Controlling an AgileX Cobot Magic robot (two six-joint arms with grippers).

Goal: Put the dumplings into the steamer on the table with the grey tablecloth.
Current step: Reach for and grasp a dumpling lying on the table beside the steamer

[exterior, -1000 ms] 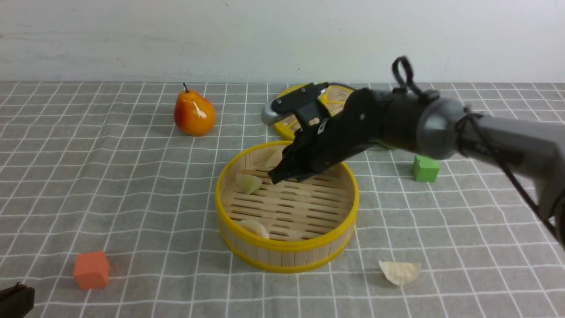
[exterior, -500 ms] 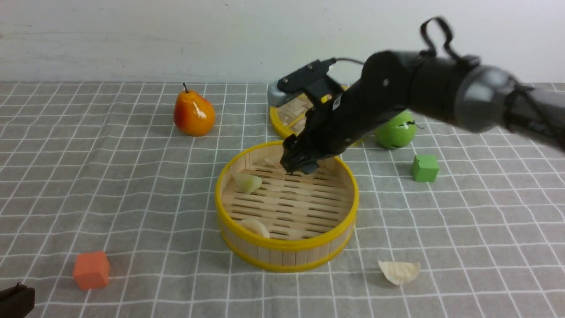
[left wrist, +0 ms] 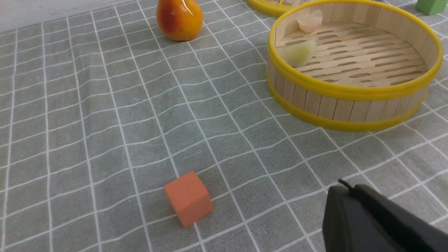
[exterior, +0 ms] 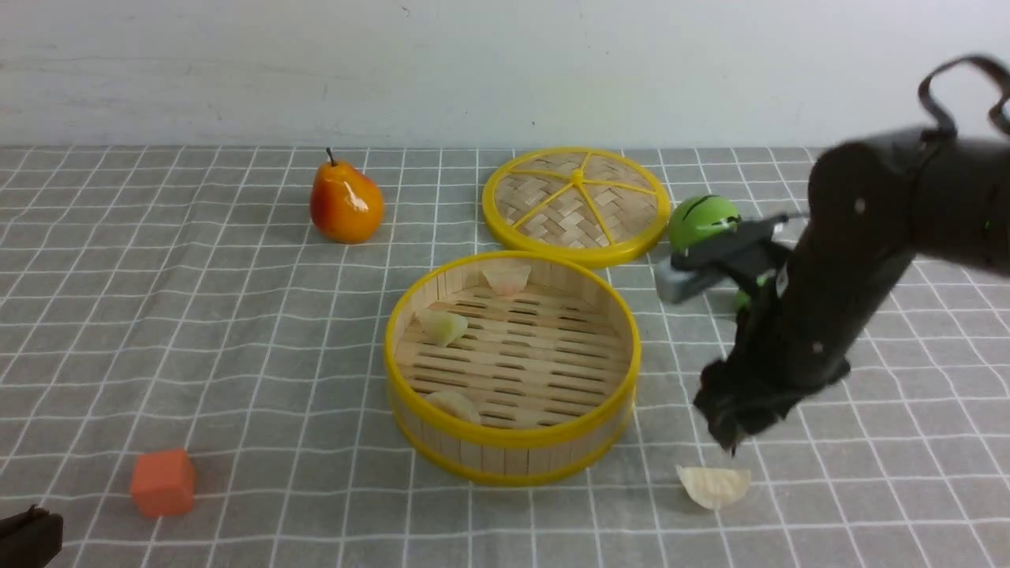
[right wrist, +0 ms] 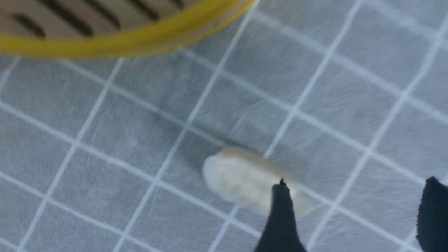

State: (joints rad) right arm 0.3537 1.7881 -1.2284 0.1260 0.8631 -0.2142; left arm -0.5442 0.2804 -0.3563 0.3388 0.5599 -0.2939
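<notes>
Progress looks far along. Inside the steamer (exterior: 552, 456) a pinkish dumpling (exterior: 507, 278) leans on the far wall, a greenish dumpling (exterior: 443, 326) sits toward the left, and a whitish dumpling (exterior: 454, 406) is tucked under the near rim. The last dumpling (exterior: 714, 485) lies on the grey tablecloth (exterior: 868, 489), near and to the right of the steamer and clear of its wall. The right hand (exterior: 730, 442) hangs just above that piece with its jaws spread apart and nothing between them, which reads as the approach to a pick. In the blurred right wrist view one of its fingers (right wrist: 280, 224) overlaps the dumpling's end while the other stands well off to the side. The piece therefore seems to lie off the middle of the gap, and a small sideways correction is probably wanted before closing. The shell looks thin and crescent-shaped, so a pinch near its tip could let it squirt out. The lid (exterior: 576, 205) lies flat on the counter (exterior: 158, 315) beyond the steamer, leaving the basket open from above for loading. The left hand (exterior: 28, 538) rests at the near left corner, jaws together and empty, likely parked out of the working arm's way, near the orange cube (exterior: 162, 481). The pear (exterior: 346, 201) and green ball (exterior: 698, 221) stand far off and play no part.
</notes>
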